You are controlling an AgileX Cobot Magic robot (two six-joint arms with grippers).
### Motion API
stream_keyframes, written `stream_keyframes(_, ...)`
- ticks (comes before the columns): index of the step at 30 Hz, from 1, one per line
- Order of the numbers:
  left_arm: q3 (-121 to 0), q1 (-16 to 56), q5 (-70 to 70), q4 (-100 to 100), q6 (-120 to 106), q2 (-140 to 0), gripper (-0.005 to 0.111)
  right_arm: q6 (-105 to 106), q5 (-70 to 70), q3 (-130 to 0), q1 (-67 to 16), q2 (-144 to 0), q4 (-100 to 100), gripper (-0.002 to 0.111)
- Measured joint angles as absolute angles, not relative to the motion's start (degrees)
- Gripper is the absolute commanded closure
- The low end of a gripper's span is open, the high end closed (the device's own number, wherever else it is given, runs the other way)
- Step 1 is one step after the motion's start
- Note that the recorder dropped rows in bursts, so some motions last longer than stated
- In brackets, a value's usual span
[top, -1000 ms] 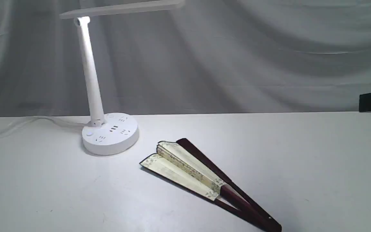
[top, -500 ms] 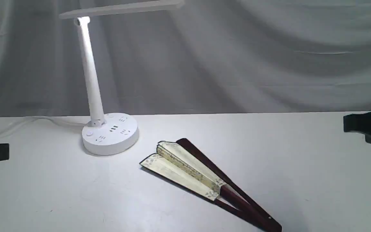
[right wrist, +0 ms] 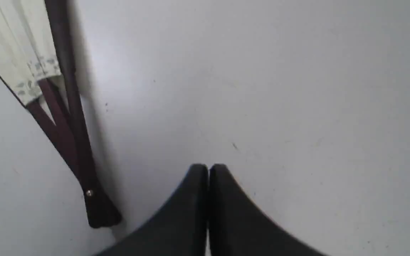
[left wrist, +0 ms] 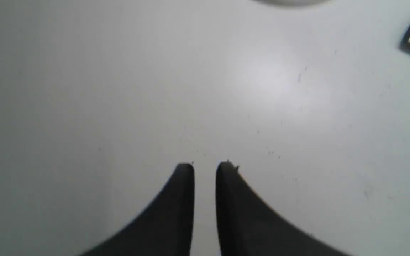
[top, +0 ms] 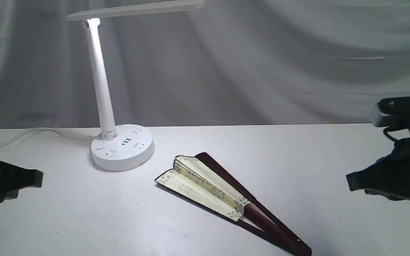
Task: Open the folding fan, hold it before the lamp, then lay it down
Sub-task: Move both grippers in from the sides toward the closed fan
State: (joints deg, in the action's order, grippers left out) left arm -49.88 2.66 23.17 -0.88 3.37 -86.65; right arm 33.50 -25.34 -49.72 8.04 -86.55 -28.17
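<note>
Fan (top: 205, 185) lies well apart from right claw (top: 349, 181) (closed)

White tabletop (top: 333, 220), matte w/ faint specks. Grey cloth backdrop (top: 262, 71) hangs behind in loose folds. White cable (top: 41, 129) lies rear left.

Cream, maroon-ribbed fan (top: 202, 184); white lamp (top: 102, 96)

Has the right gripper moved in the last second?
Yes. The right gripper has come in from the view's right edge, dropping below the table's back edge and leftward toward the folding fan, which lies unmoved.
</note>
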Motion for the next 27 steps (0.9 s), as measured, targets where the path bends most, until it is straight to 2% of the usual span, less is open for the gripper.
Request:
stream_keyframes(6, -49.97, 2.79, 25.9, -1.86, 1.06, -87.5, 0.095, 35.74, -26.73, -49.72, 7.44, -90.57, -28.67, 0.086)
stream_keyframes(9, -50.11, 4.28, 26.0, -2.02, -1.05, -87.64, 0.095, 37.38, -27.42, -50.68, 5.81, -92.0, -28.67, 0.081)
stream_keyframes(17, -50.11, 11.01, 26.0, -2.12, -3.04, -87.69, 0.095, 38.0, -35.58, -59.22, 2.87, -97.6, -31.96, 0.08)
stream_keyframes(27, -52.01, 15.03, 29.65, -2.12, -3.15, -87.69, 0.095, 39.81, -40.83, -66.39, 2.87, -104.21, -40.19, 0.08)
